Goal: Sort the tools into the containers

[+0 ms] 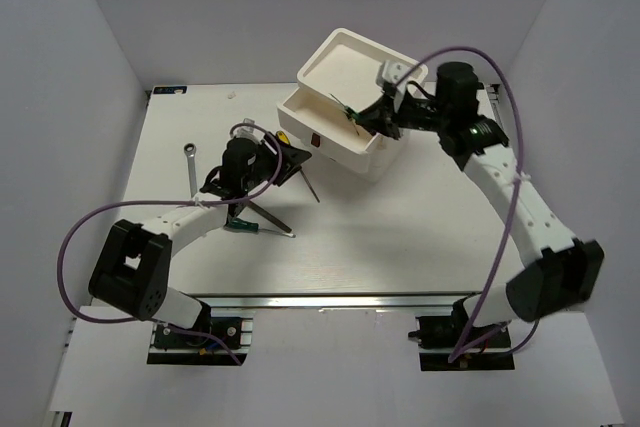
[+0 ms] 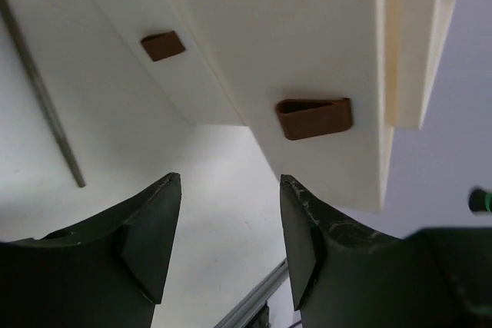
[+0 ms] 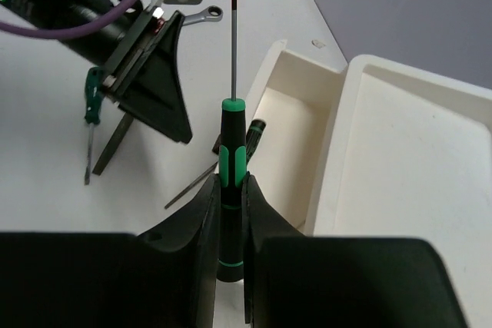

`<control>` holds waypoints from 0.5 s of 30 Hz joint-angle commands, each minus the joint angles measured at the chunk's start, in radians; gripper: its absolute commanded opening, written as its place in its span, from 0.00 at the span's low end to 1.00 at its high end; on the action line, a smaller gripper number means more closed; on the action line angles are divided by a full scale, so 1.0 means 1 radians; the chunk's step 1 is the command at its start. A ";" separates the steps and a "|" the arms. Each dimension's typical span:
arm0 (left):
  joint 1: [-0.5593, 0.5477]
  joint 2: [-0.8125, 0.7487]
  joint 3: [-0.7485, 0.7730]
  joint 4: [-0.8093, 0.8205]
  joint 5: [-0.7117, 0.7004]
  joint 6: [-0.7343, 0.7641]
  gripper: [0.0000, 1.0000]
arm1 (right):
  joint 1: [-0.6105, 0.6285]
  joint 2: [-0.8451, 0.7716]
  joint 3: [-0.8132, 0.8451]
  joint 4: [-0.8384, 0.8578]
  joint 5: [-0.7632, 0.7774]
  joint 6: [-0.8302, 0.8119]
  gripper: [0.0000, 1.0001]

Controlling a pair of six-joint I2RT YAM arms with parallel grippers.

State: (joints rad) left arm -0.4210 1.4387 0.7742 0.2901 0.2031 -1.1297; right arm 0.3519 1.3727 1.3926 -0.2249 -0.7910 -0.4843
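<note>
My right gripper is shut on a thin screwdriver with a green-black handle. It holds it shaft outward over the open top drawer of the white containers. A second green-black handle shows at that drawer's near wall. My left gripper stands open and holds nothing, just in front of the drawer fronts with their red-brown tabs. On the table lie a grey wrench, a green-handled screwdriver, a file and a thin tool.
The shallow top tray sits shifted back and to the right of the open drawer. A thin metal shaft lies on the table left of the left fingers. Purple cables loop above both arms. White walls close in the table.
</note>
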 commanded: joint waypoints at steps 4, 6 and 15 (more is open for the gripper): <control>0.002 0.028 0.079 0.132 0.113 0.056 0.64 | 0.105 0.228 0.249 -0.118 0.169 -0.017 0.00; 0.002 0.048 0.103 0.118 0.124 0.067 0.64 | 0.122 0.290 0.301 -0.145 0.208 -0.020 0.01; 0.002 0.173 0.224 0.109 0.165 0.094 0.63 | 0.144 0.361 0.384 -0.225 0.331 -0.046 0.53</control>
State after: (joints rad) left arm -0.4206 1.5974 0.9493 0.3828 0.3359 -1.0584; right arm 0.4961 1.7611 1.6997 -0.4294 -0.5056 -0.5114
